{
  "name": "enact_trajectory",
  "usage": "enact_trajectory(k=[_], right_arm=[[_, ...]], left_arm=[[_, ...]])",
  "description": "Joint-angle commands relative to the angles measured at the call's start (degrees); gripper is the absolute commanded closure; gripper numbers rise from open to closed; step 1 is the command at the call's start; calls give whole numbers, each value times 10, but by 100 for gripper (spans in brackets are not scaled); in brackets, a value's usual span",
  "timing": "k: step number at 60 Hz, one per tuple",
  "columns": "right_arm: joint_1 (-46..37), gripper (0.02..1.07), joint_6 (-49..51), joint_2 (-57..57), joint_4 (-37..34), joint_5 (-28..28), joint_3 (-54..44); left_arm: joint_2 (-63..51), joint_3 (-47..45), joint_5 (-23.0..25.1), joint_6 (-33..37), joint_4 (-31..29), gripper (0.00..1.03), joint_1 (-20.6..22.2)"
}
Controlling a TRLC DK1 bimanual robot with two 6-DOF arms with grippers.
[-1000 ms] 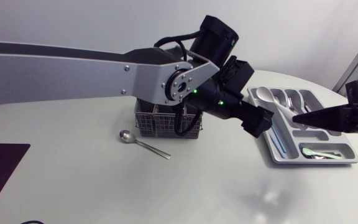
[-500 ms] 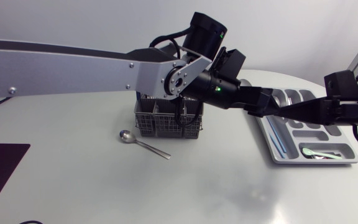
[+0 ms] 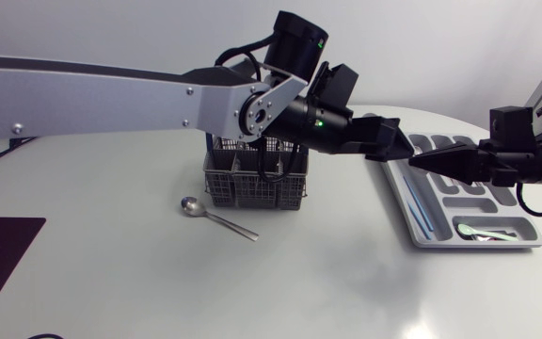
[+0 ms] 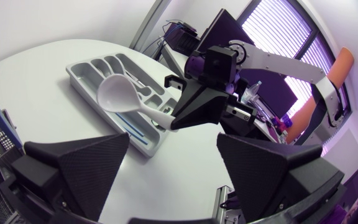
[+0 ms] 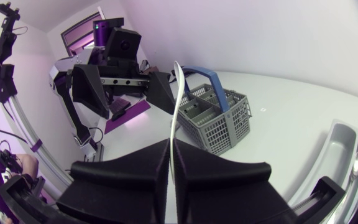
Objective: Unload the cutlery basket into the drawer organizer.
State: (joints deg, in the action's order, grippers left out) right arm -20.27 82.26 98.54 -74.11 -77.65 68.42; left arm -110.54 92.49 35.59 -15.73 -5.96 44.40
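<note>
The right pincer (image 3: 420, 161) is clamped on the thin handle of a white spoon (image 4: 118, 96). Its 2 fingers press together on it in the right wrist view, and the bowl sticks out ahead of the fingertips toward my left arm. In the head view the left pincer (image 3: 395, 146) hangs just at 9 o'clock of those fingertips, its 2 fingers spread wide and touching nothing, so the right arm alone carries the spoon. The 2 pincers meet above the 10 o'clock corner of the drawer organizer (image 3: 431, 240), which lies at 3 o'clock of the cutlery basket (image 3: 255, 181) on the tabletop (image 3: 111, 282). A pale green spoon (image 3: 483, 229) lies in the compartment at the organizer's 5 o'clock end, and a metal spoon (image 3: 216, 216) lies on the tabletop at 7 o'clock of the basket. I judge the step in hand to be handing the white spoon from the right pincer to the left. To do it well, the left arm should first ease its open fingers around the spoon, being so close. The right arm should then hold the spoon still while the left fingers close on it. With the grip far out on the handle the bowl can swing, so it should part its fingers only once the left pincer grips the spoon firmly.
</note>
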Motion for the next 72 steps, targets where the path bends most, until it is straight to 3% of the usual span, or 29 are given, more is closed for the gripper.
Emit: enact_trajectory(k=[1,11,14,20,21,25,31,44,50,57,64,72], right_arm=[[-2,102,-4,11,30,3,3],[-3,102,-7,14,76,16,1],[-4,102,-28,19,127,32,-2],[-4,102,-102,20,236,58,-13],[0,102,-143,14,303,79,-27],[9,102,-240,2,435,113,-52],[29,102,-346,-22,592,156,-103],[61,102,-550,-89,781,185,-187],[69,102,-628,-125,835,193,-221],[87,102,-678,-150,839,199,-238],[129,102,-740,-191,887,247,-271],[165,102,-764,-223,888,285,-281]], left_arm=[[-12,17,8,-16,1,4,0],[-12,23,8,-17,0,4,0],[-12,23,9,-15,-1,4,-4],[-10,23,9,-12,-6,4,-9],[-7,23,10,-8,-10,4,-11],[-6,23,10,-5,-13,4,-12],[-6,23,9,-4,-15,4,-12],[-13,26,5,-8,-7,4,-22],[-13,24,4,-10,-6,4,-30],[-10,15,-9,-14,1,4,-38],[-10,5,-14,-39,34,4,-49],[-11,6,-19,-46,41,4,-49]])
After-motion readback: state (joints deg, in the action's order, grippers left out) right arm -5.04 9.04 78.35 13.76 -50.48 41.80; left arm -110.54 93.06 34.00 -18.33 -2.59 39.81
